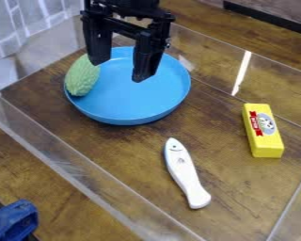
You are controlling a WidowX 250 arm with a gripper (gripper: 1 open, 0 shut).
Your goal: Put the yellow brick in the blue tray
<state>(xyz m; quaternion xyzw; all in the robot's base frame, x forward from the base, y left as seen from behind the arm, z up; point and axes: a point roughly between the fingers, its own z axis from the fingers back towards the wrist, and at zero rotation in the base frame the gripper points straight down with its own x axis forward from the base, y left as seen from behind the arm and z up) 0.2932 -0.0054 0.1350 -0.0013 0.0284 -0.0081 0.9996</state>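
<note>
Apparently the reach had yet to begin: the black two-fingered metal gripper (124, 45), fingers wide apart, hung above the round bright blue plastic tray (150, 111), upper left; the small rectangular yellow brick (261, 141) (label up) lay right of centre, calling for a rightward swing.

1 round shallow bright-blue plastic tray (138, 99), 1 bumpy green oval object (83, 77), 1 yellow rectangular block with label (262, 131), 1 long white object (184, 173), 1 dark-blue lumpy item (12, 221), unclear.
</note>
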